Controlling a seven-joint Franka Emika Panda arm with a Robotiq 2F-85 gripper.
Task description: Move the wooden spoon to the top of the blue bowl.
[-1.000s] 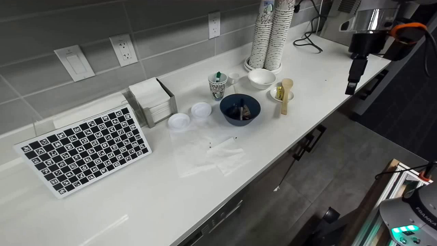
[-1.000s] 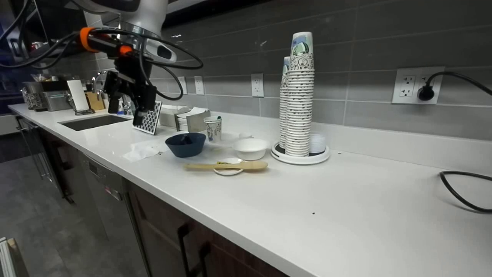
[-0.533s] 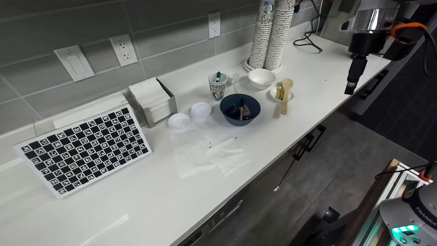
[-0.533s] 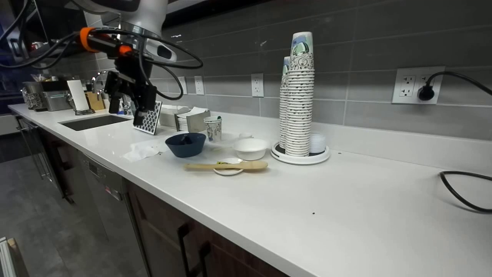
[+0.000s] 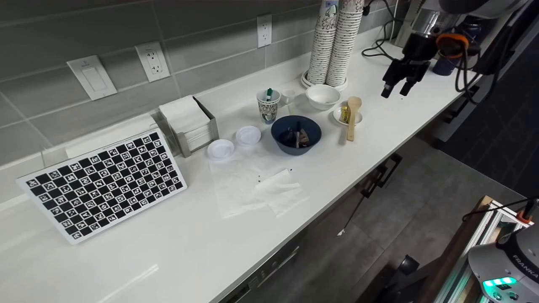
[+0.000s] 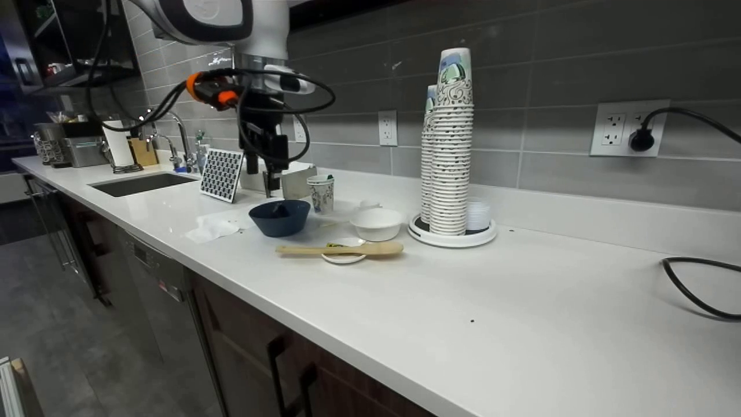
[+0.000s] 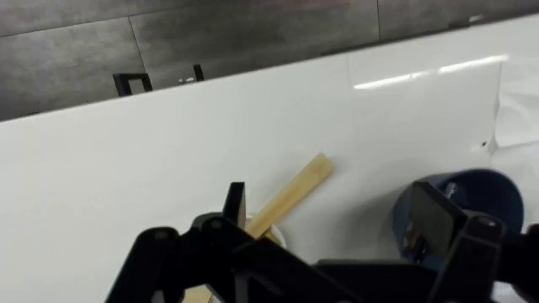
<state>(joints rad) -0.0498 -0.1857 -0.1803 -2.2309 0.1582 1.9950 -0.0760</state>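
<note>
The pale wooden spoon [image 5: 352,122] lies across a small white dish [image 6: 344,260], its handle end reaching past the dish toward the counter's front edge. It also shows in the wrist view [image 7: 294,189], partly hidden behind the gripper. The dark blue bowl [image 5: 290,149] stands beside it with dark items and wrappers inside; it also shows in an exterior view [image 6: 280,225] and at the right of the wrist view [image 7: 497,193]. My gripper [image 5: 395,92] is open and empty, above the counter and apart from the spoon. In the wrist view the fingers [image 7: 235,202] stand wide apart.
A white bowl [image 5: 323,101] and tall cup stacks [image 5: 323,54] stand behind the spoon. A paper cup with a marker [image 5: 268,110] stands behind the blue bowl. Napkins [image 5: 278,191], lids [image 5: 248,135], a napkin holder [image 5: 189,124] and a patterned board [image 5: 105,185] are farther along.
The arm has moved over the counter and the wrist has turned, so both fingers now show apart in an exterior view. The spoon and blue bowl have not moved.
</note>
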